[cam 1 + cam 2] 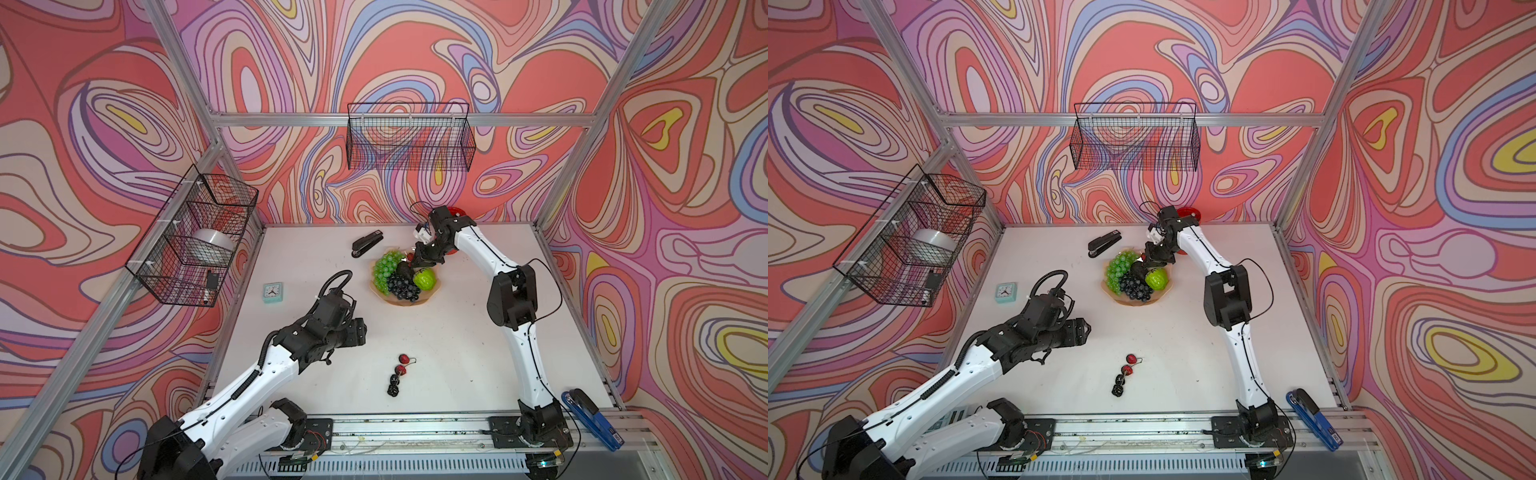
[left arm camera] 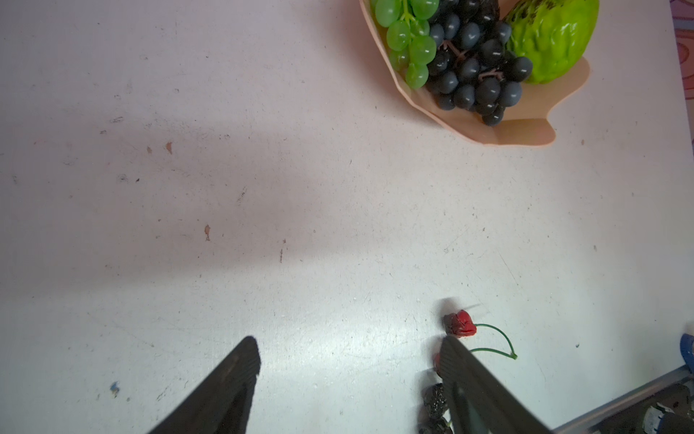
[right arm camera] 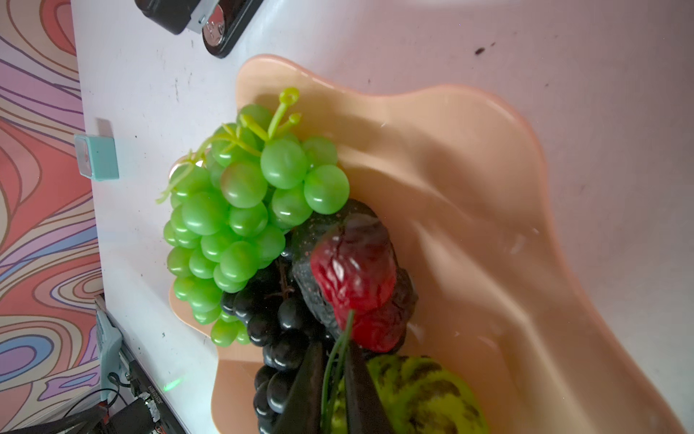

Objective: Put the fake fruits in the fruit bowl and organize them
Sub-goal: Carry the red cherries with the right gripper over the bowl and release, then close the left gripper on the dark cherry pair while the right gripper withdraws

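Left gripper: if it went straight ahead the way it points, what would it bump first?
Probably the bare white table, right beside the red cherries. The left gripper is open with nothing between its fingers; depth is hard to judge.

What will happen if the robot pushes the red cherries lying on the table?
The cherries look small, dented and probably light, so they'd likely skid more than roll. Their thin green stems join at one end, so both would probably drag along together.

A robotics lab test cell: an aluminium frame carries swirl-printed backdrop panels and wire baskets, and two robot arms are bolted to a rail along a white table.
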`<state>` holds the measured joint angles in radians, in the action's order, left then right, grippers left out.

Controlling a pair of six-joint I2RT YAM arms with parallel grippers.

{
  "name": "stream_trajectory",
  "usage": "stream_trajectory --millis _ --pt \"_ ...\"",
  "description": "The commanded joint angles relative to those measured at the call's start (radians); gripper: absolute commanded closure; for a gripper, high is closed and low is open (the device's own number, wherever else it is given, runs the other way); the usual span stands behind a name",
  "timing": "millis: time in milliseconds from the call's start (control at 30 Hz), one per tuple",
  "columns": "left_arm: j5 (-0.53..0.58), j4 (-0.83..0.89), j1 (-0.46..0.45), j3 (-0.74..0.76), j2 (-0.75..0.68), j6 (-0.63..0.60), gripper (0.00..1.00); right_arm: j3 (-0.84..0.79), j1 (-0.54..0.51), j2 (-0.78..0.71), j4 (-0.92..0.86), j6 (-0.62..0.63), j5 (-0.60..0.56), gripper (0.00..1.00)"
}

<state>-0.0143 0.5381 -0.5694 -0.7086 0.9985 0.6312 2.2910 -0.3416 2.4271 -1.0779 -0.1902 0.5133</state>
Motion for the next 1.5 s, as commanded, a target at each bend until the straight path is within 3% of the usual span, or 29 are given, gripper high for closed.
stream_trajectory --millis 0,233,367,467,567,800,933,1133,1333,1467 --pt "0.006 0.015 0.005 -0.043 0.017 -0.011 0.21 0.025 0.001 -0.052 -0.014 0.025 -0.033 0.77" --pt "-0.026 0.031 0.005 -0.065 0.030 -0.022 0.22 0.028 0.001 -0.108 -0.026 0.064 -0.086 0.67" --pt "-0.130 0.040 0.005 -0.099 0.080 -0.049 0.25 0.092 -0.002 -0.130 -0.055 0.091 -0.116 0.67" --pt "-0.254 0.036 0.003 -0.124 0.136 -0.081 0.27 0.008 -0.022 -0.212 -0.003 0.095 -0.131 0.66" --pt "-0.330 0.053 -0.021 -0.154 0.207 -0.111 0.27 -0.177 -0.067 -0.346 0.114 0.098 -0.210 0.65" --pt "-0.340 0.053 -0.185 -0.187 0.321 -0.133 0.24 -0.753 -0.095 -0.688 0.483 0.028 -0.336 0.63" --pt "-0.242 0.101 -0.288 -0.241 0.390 -0.158 0.25 -0.945 -0.084 -0.800 0.574 -0.008 -0.405 0.62" --pt "-0.215 0.091 -0.354 -0.281 0.499 -0.146 0.38 -1.104 -0.022 -0.898 0.641 -0.076 -0.391 0.61" --pt "-0.152 0.143 -0.408 -0.316 0.573 -0.127 0.39 -1.164 -0.016 -0.896 0.675 -0.090 -0.380 0.61" --pt "-0.145 0.158 -0.427 -0.320 0.608 -0.122 0.45 -1.165 -0.014 -0.877 0.686 -0.086 -0.374 0.61"
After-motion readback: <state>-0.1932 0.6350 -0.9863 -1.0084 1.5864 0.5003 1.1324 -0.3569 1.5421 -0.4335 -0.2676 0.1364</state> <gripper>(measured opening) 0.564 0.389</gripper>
